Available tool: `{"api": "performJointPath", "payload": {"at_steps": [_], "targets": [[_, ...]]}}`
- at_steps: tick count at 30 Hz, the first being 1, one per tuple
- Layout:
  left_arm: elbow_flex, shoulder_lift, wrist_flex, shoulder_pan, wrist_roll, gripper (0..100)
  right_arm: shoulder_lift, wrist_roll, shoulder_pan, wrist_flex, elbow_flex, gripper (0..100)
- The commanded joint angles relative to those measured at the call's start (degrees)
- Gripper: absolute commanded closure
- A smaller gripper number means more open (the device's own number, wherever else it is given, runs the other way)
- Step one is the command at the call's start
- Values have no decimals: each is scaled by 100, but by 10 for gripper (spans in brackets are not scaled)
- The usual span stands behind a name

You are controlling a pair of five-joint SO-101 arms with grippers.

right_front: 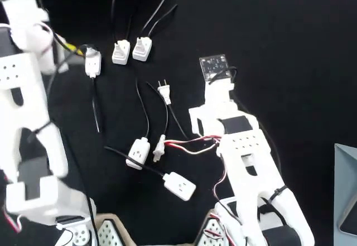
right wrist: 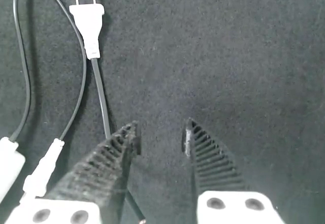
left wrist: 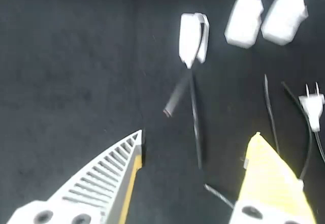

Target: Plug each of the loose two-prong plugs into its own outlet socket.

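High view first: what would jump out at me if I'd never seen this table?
Probably the small white plastic two-prong plug, lying loose mid-table on the black tablecloth. Then the two white boxy outlet sockets side by side toward the far side, and the right arm's open tool near the plug's cord.

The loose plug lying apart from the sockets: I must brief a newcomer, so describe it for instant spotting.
On the black table, look ahead of the open right gripper, to one side. There lies a white two-prong plug, prongs pointing away from the arms' bases. Unlike the other loose plug, which lies beside an outlet socket, it has no socket next to it.
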Motion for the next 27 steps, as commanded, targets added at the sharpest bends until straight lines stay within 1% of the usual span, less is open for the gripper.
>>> {"api": "performJointPath", "payload": {"at_steps": [1, 4, 8, 11, 14, 16, 20, 24, 27], "targets": [[1103, -800, -35, 251, 9, 680, -171, 9, 35, -97, -31, 854], [2246, -1240, -431, 259, 176, 680, -171, 9, 35, -79, -31, 854], [3899, -1899, -1407, 242, 404, 680, -171, 18, 35, -70, -66, 854], [5095, -2391, -2171, 251, 413, 680, -163, 18, -202, 26, -154, 854], [6088, -2840, -2778, 251, 457, 680, -163, -18, -571, 527, -523, 853], [6607, -3112, -3138, 259, 624, 680, -163, -35, -747, 712, -796, 853], [7398, -3437, -3754, 259, 853, 680, -66, -44, -1143, 668, -1007, 854], [7908, -3508, -4255, 251, 993, 680, 576, -44, -1389, 299, -1130, 854], [8092, -3508, -4501, 242, 1020, 680, 1182, -88, -1442, 334, -1411, 854]]}}
